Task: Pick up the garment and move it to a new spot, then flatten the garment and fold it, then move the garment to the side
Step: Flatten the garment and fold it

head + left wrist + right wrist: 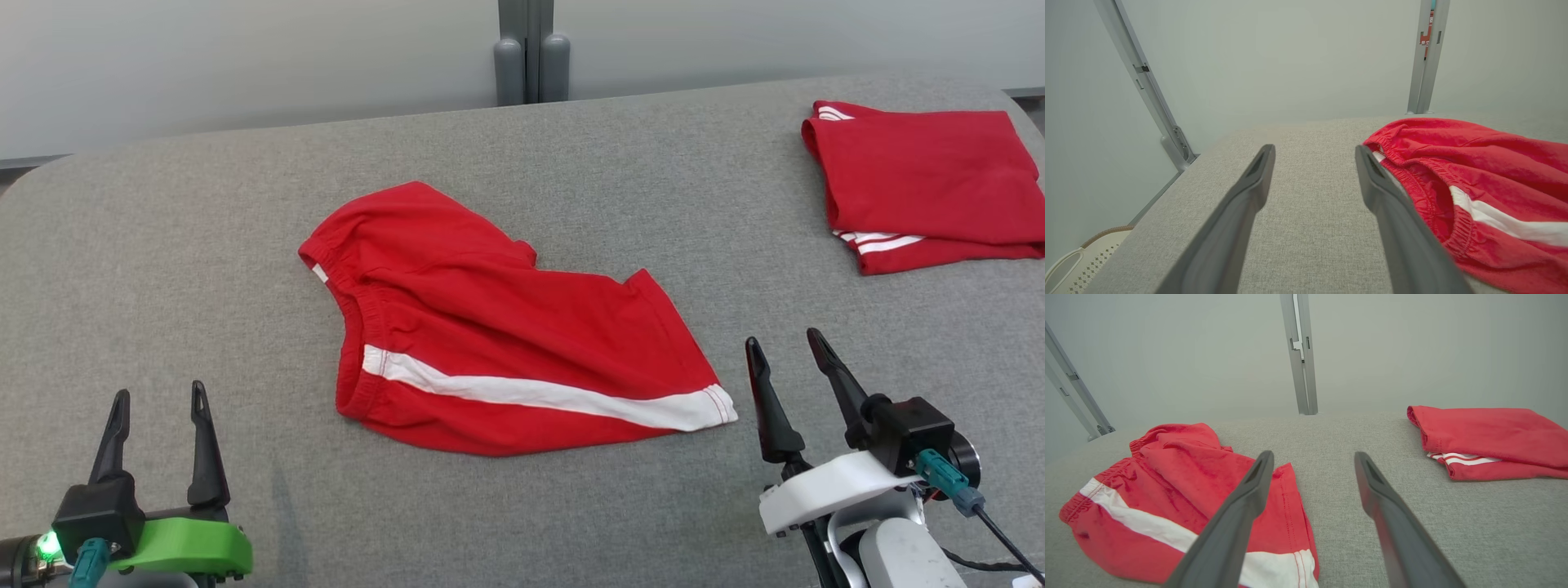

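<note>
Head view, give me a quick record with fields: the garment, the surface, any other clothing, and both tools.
garment: red shorts with a white side stripe, rumpled, unfolded, mid-table
surface: gray fabric-covered table
other clothing: folded red garment, far right corner
left tool: open, empty, on the waistband side, apart from the shorts
right tool: open, empty, beside the striped hem, not touching

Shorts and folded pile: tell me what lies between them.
Bare grey table lies between the shorts and the folded pile, as the head view shows.
</note>
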You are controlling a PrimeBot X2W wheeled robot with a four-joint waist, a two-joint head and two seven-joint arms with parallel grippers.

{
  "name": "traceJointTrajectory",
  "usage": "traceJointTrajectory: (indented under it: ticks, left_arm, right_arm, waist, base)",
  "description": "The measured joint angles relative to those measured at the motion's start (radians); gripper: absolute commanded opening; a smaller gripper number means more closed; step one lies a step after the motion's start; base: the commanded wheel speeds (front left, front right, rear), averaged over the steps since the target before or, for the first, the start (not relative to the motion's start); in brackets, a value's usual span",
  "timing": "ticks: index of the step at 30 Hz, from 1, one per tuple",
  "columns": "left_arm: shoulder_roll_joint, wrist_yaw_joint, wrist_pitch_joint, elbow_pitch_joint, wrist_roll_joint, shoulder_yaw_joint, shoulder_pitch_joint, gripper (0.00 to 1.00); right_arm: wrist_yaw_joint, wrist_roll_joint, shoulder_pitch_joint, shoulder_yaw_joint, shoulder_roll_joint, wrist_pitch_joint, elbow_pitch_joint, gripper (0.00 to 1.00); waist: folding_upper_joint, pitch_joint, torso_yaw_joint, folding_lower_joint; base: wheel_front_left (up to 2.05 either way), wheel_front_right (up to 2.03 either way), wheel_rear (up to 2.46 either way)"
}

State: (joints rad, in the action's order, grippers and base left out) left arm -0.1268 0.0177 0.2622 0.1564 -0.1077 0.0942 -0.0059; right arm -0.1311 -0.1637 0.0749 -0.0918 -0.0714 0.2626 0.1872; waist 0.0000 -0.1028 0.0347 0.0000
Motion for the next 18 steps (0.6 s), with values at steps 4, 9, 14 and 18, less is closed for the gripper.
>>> traceJointTrajectory:
  ticks: [4, 9, 14, 18]
  left_arm:
    - [0.004, 0.017, 0.000, 0.004, 0.013, 0.009, -0.003, 1.00]
    - [0.008, 0.044, 0.000, 0.019, 0.033, -0.004, -0.018, 1.00]
    - [0.002, 0.084, 0.000, 0.068, 0.046, -0.062, -0.081, 1.00]
    - [-0.009, 0.101, 0.000, 0.120, 0.044, -0.114, -0.123, 1.00]
  right_arm:
    - [0.000, 0.000, 0.000, -0.001, 0.000, 0.000, 0.000, 1.00]
    - [0.000, 0.000, 0.000, -0.007, -0.004, 0.000, 0.022, 1.00]
    - [0.000, -0.001, 0.022, -0.068, -0.037, 0.000, 0.089, 1.00]
    - [0.000, -0.005, 0.054, -0.149, -0.063, -0.003, 0.150, 1.00]
  waist:
    - [0.0000, -0.004, 0.002, 0.0000]
    - [0.0000, -0.010, 0.005, 0.0000]
    - [0.0000, -0.025, 0.019, 0.0000]
    - [0.0000, -0.041, 0.036, 0.0000]
  base:
    - [0.00, 0.00, 0.00]
    - [0.00, 0.00, 0.00]
    - [0.00, 0.00, 0.00]
    - [0.00, 0.00, 0.00]
